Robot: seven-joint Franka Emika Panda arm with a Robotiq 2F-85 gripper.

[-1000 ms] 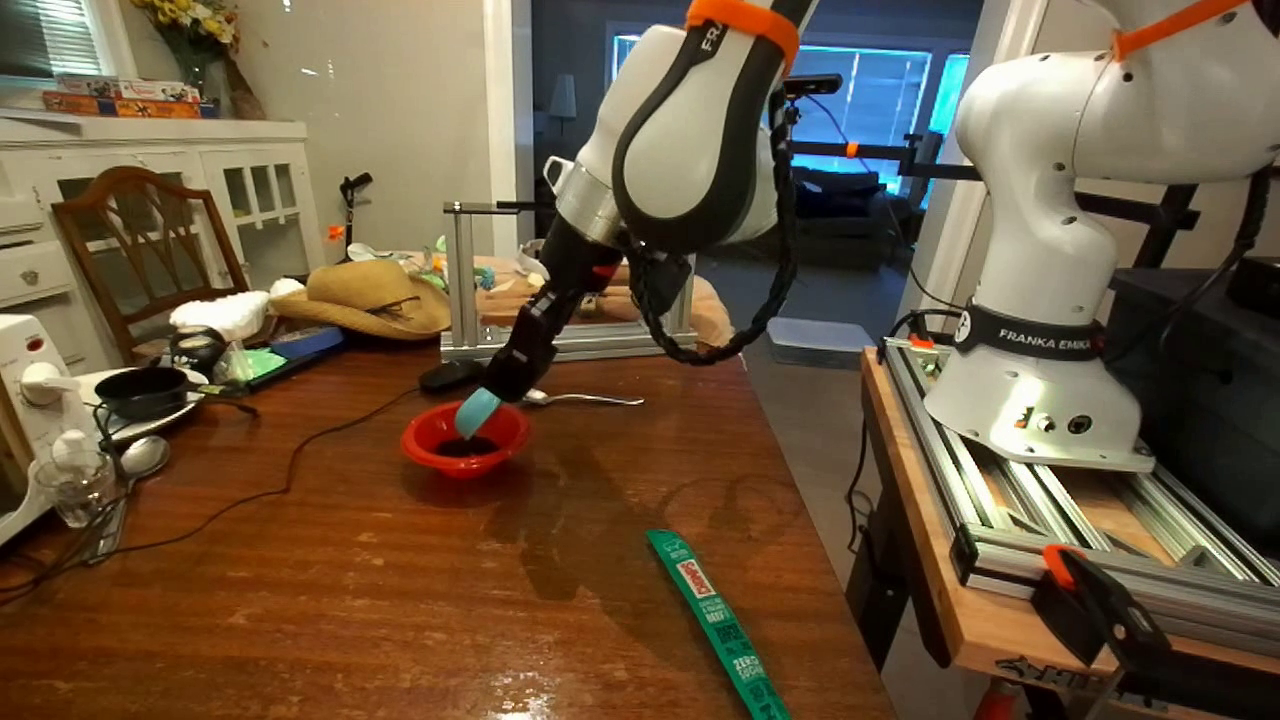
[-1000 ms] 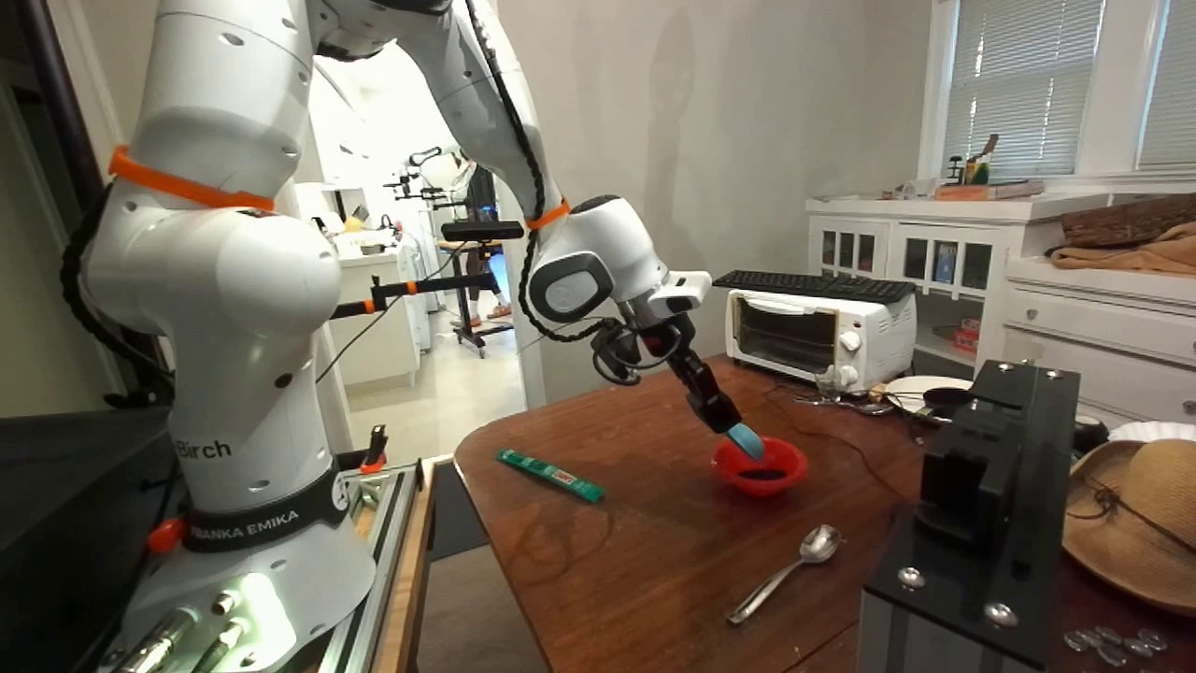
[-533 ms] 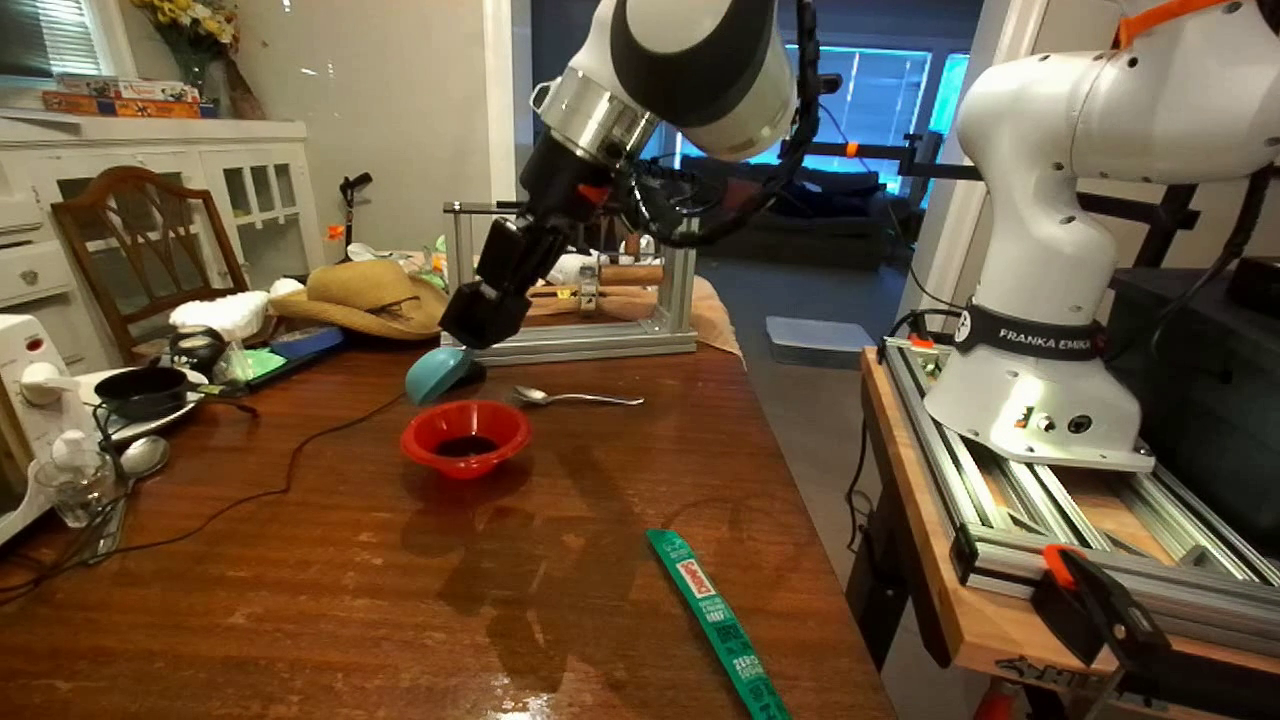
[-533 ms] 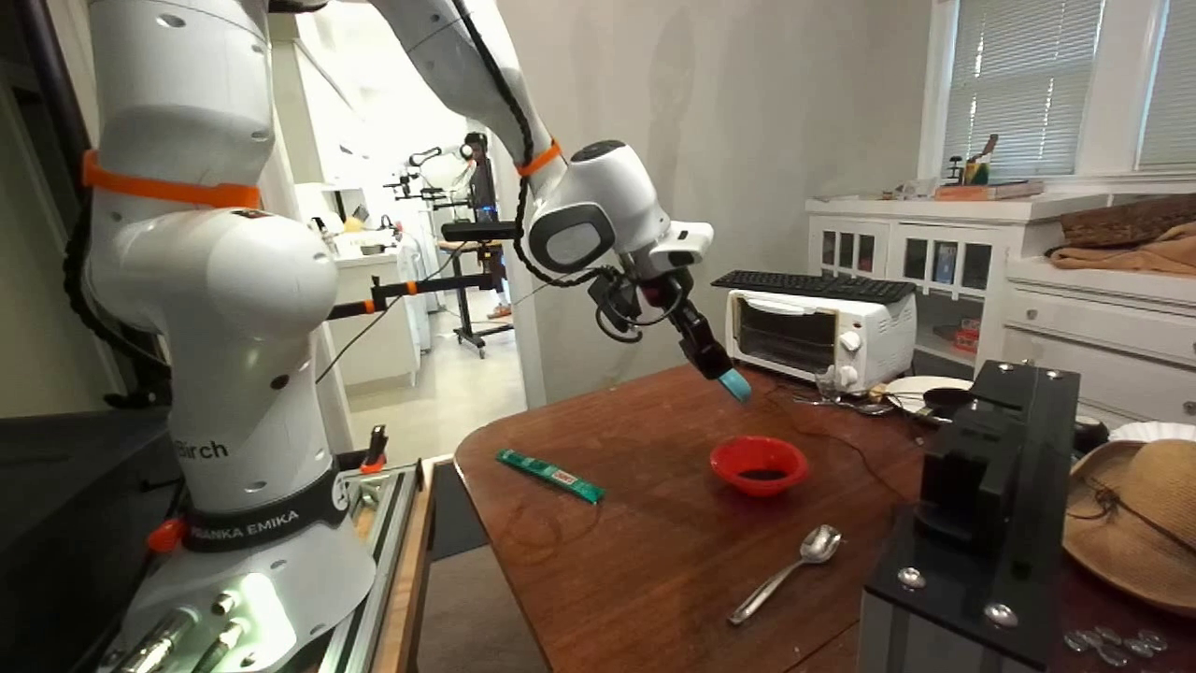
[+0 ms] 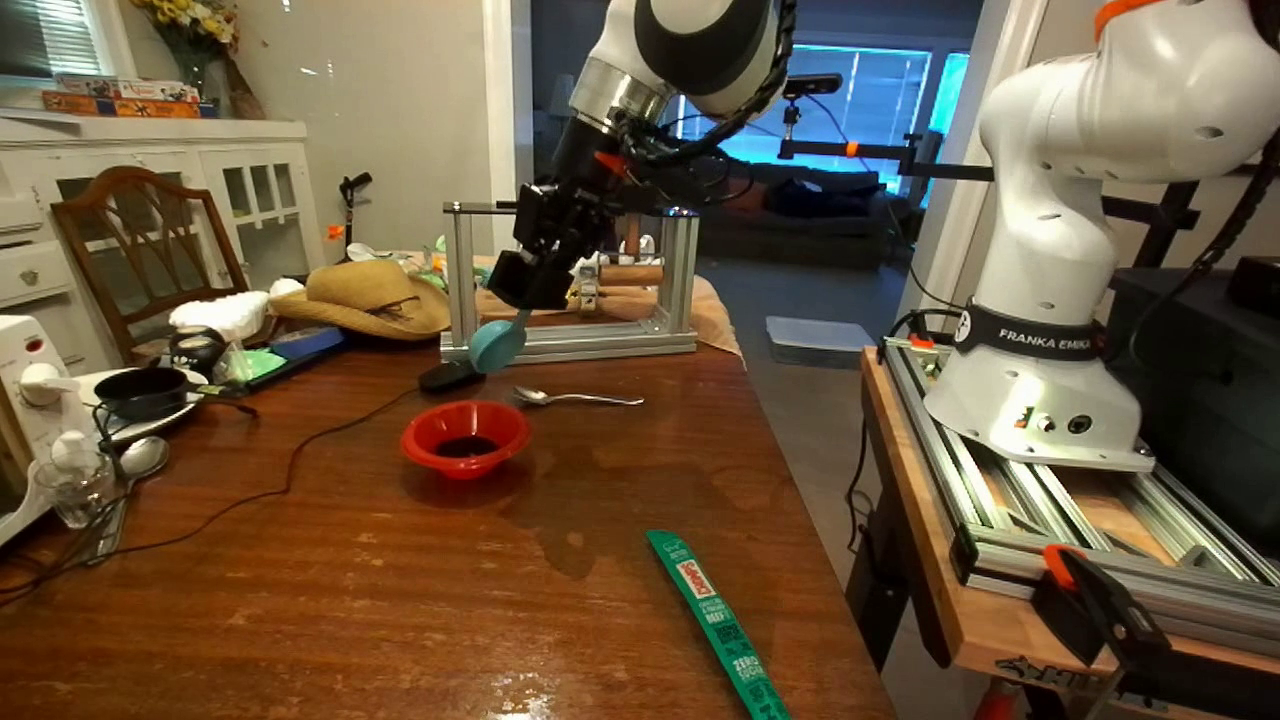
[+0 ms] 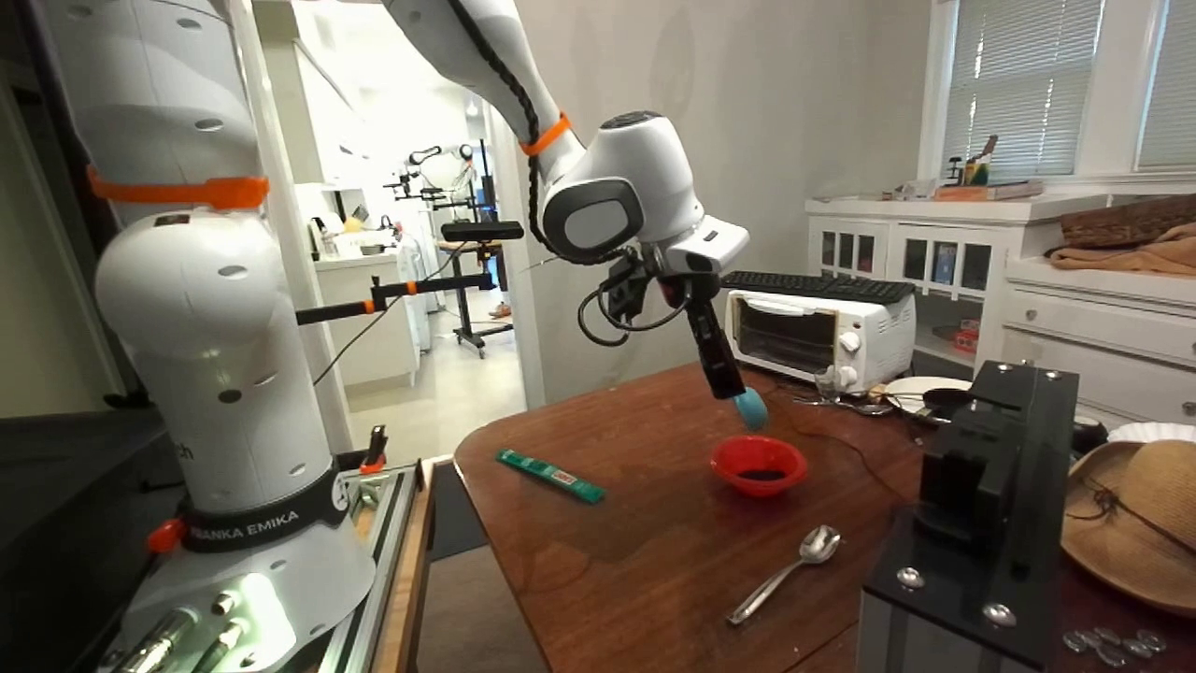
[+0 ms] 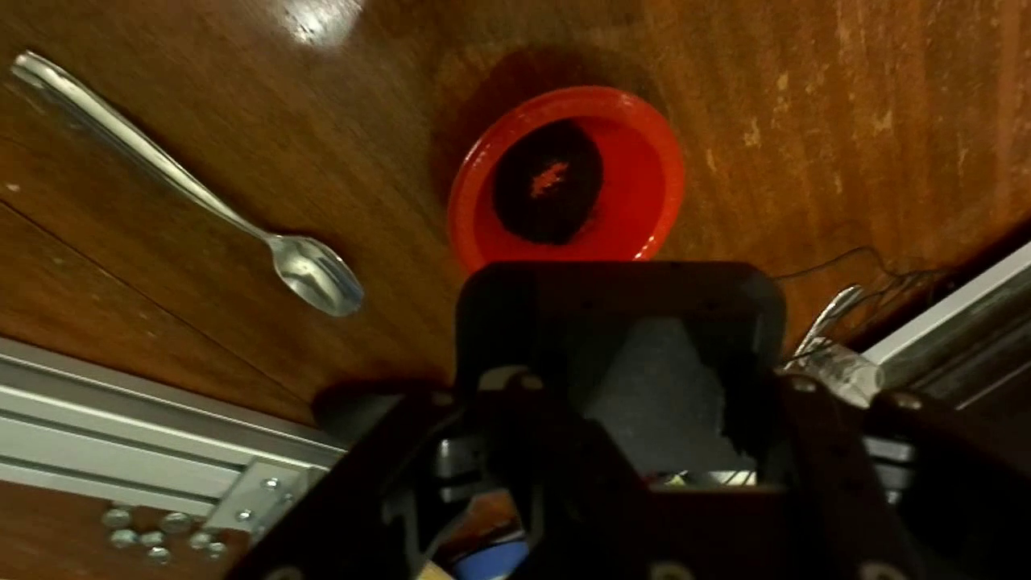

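My gripper (image 5: 530, 288) is shut on a light blue scoop (image 5: 497, 346) and holds it by its thin handle above the table, bowl end down. In an exterior view the gripper (image 6: 733, 385) and scoop (image 6: 751, 409) are just above and behind the red bowl (image 6: 759, 453). The scoop appears clear of the bowl's rim. The red bowl (image 5: 467, 467) stands upright on the table with dark stuff in it. In the wrist view the bowl (image 7: 640, 173) and dark contents (image 7: 548, 189) lie just beyond the black gripper, and the scoop is hidden.
A metal spoon (image 5: 533, 397) lies near the bowl, and a long green packet (image 5: 715, 620) lies at the table's robot side. An aluminium frame (image 5: 600, 347), a black mouse (image 5: 450, 377) and a straw hat (image 5: 370, 300) are behind. A white toaster oven (image 6: 883, 327) stands at the side.
The scoop was dipped in the red bowl, then was lifted out and moved away toward the oven. It has since come back nearer the bowl and turned. Bowl, spoon and packet have not moved.
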